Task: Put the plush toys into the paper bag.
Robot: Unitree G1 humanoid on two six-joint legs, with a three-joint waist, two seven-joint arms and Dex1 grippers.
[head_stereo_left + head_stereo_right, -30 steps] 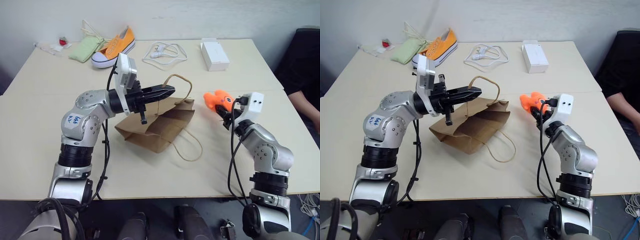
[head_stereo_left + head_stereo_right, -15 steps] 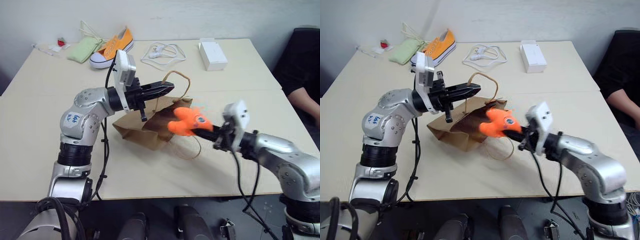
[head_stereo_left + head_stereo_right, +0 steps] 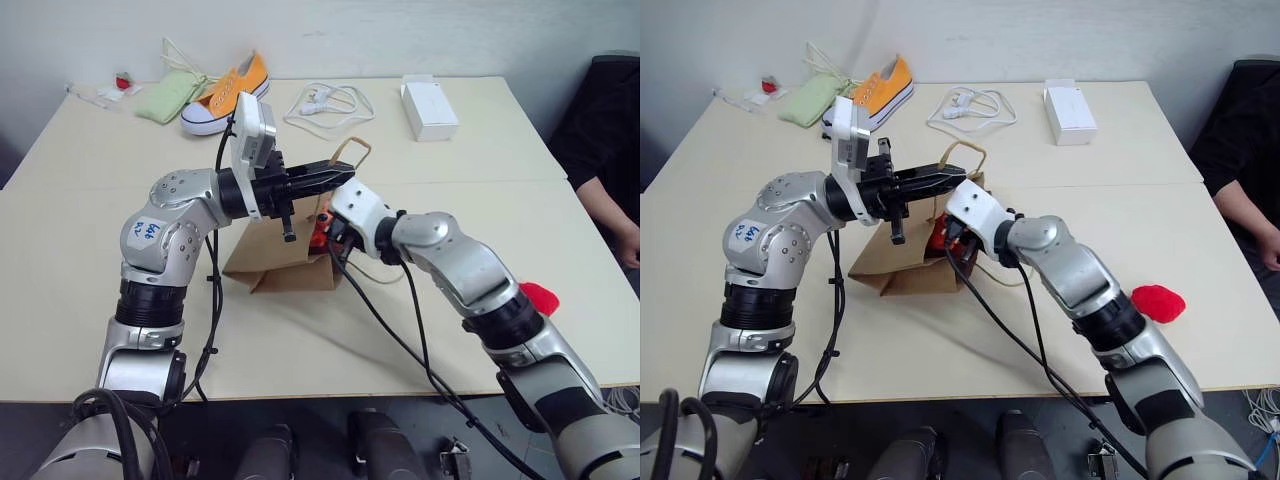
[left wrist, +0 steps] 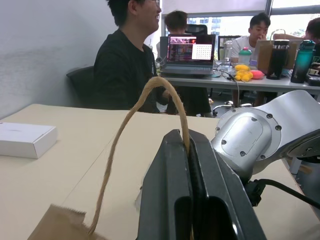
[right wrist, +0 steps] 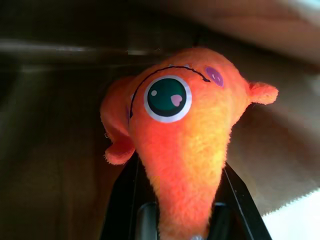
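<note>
**Two plush toys, one paper bag: one toy at the bag's mouth, one lying out on the table**

Two grippers work at the single brown kraft paper bag (image 3: 275,262). The left gripper (image 3: 340,179) is pinched tight on one twisted tan rope handle (image 4: 152,92), holding the bag's top raised near the table's middle. The right gripper (image 5: 175,220) is clamped on the orange fish-like plush toy with a green-and-white eye (image 5: 175,130), its fingers (image 5: 122,200) pressed against the toy's sides, and the toy sits inside the bag's open mouth with brown paper around it.

The second toy, a plain red fuzzy blob (image 3: 1157,303), lies on the pale wooden table (image 3: 80,250) well to the right of the bag, beside the right arm.

Along the far edge stand one orange sneaker with a white sole (image 3: 227,93), one pale green pouch (image 3: 170,98) just left of it, one coiled white cable (image 3: 325,102) and one white box (image 3: 430,106). One person in a dark sleeve (image 3: 600,130) sits at the right edge.
</note>
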